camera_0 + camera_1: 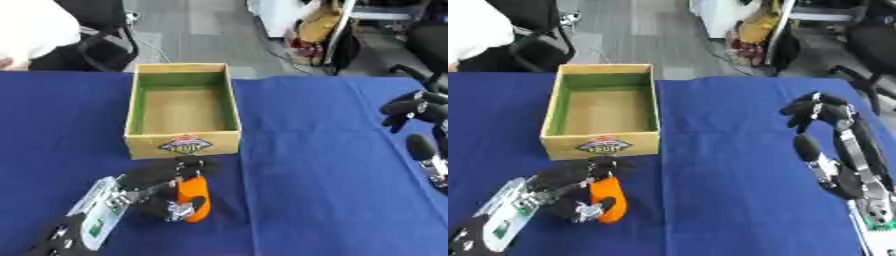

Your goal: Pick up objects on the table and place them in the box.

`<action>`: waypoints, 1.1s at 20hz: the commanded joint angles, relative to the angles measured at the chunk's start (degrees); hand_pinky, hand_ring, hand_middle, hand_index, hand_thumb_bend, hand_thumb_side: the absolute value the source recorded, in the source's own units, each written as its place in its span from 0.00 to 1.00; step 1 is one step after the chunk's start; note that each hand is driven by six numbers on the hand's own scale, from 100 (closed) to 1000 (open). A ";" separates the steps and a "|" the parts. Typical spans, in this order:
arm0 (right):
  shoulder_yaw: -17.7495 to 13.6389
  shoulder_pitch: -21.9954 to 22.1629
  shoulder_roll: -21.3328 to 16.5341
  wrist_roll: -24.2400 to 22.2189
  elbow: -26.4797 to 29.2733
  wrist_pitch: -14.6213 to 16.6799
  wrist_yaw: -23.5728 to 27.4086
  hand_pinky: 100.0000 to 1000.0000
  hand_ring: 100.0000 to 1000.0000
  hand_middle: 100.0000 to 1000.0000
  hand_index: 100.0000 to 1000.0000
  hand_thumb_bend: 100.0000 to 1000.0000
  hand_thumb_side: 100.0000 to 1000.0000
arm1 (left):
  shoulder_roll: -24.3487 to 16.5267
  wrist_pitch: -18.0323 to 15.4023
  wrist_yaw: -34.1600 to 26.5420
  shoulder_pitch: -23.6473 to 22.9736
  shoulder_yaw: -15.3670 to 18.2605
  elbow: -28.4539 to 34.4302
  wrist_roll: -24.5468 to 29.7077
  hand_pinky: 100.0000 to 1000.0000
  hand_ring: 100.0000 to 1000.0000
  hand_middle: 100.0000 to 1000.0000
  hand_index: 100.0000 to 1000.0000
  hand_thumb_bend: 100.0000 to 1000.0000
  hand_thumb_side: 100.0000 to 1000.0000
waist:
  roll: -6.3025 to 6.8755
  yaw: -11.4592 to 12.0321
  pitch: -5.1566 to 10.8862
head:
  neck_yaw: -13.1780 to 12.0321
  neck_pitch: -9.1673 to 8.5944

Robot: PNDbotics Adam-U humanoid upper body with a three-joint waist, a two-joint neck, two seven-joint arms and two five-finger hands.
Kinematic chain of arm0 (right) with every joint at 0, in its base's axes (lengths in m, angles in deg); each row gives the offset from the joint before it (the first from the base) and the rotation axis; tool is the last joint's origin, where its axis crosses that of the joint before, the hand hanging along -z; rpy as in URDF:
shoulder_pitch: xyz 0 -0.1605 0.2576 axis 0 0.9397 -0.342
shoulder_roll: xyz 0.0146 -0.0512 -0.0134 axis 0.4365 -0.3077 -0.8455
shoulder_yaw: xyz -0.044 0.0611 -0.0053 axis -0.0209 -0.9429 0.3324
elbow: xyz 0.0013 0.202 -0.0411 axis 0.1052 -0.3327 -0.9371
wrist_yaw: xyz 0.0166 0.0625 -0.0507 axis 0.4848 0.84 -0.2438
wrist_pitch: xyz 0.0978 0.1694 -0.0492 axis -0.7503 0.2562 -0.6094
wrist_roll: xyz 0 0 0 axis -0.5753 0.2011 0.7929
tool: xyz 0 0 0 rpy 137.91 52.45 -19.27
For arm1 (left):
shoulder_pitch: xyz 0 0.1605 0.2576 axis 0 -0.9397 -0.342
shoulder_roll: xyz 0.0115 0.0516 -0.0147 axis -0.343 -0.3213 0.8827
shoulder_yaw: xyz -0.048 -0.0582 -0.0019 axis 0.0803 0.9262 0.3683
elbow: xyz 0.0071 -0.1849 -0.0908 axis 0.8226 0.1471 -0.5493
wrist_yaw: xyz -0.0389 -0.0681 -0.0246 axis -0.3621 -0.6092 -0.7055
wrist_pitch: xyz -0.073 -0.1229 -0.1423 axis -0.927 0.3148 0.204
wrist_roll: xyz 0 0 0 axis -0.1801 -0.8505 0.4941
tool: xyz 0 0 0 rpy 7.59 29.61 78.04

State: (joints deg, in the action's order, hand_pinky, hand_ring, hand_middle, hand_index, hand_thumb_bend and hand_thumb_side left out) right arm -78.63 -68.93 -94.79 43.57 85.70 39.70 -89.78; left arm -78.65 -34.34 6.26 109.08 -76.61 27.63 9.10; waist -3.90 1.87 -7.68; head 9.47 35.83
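One orange object (194, 198), upright, between left robot hand's open fingers

The left hand (570, 192) has an orange thing (608, 200) between its open fingers just in front of the box (604, 142). The right hand (833, 145) is off to the box's right, holding nothing.

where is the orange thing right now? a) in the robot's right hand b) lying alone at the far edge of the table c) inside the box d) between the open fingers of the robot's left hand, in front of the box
d: the orange thing sits between the open fingers of the left hand, just in front of the box, which looks empty, while the right hand holds nothing.
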 commanded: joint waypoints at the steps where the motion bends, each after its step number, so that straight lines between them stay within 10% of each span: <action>1: -0.58 -0.66 -1.58 -0.02 0.92 0.05 0.34 0.31 0.44 0.54 0.64 0.42 1.00 | -0.32 -4.05 1.73 -0.51 -0.10 -2.73 5.93 0.74 0.86 0.94 1.00 0.41 0.92 | 0.14 -0.18 0.24 | -0.19 0.22; 5: -0.64 -0.57 -1.62 -0.02 0.92 0.07 0.38 0.31 0.44 0.54 0.64 0.42 1.00 | -0.65 -4.05 2.78 -0.57 0.66 -3.17 5.82 0.46 0.70 0.86 0.95 0.26 0.78 | 0.18 -0.12 0.29 | 0.05 0.42; 12: -0.68 -0.36 -1.65 0.01 0.92 0.14 0.37 0.31 0.44 0.54 0.64 0.42 1.00 | -1.28 -4.03 6.69 -0.61 1.44 -2.86 3.49 0.00 0.29 0.52 0.53 0.03 0.53 | 0.19 0.04 0.42 | 0.33 0.54; 16: -0.67 -0.27 -1.63 0.02 0.92 0.19 0.29 0.31 0.44 0.54 0.64 0.42 1.00 | -1.48 -3.67 8.80 -0.80 1.89 -2.81 -0.07 0.00 0.00 0.26 0.30 0.00 0.54 | 0.19 0.14 0.42 | 0.40 0.58; 22: -0.62 -0.15 -1.63 0.03 0.92 0.18 0.14 0.31 0.44 0.54 0.64 0.42 1.00 | -1.96 -3.14 9.78 -1.38 1.58 -2.67 -3.26 0.00 0.00 0.00 0.19 0.00 0.51 | 0.22 0.31 0.43 | 0.51 0.55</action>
State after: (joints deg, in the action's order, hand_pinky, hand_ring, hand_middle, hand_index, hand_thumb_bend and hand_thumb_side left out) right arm -78.81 -68.89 -94.95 43.59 85.70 39.75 -89.72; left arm -78.30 -37.36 13.71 109.01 -74.62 27.25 5.27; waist -3.72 2.05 -7.51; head 9.56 36.33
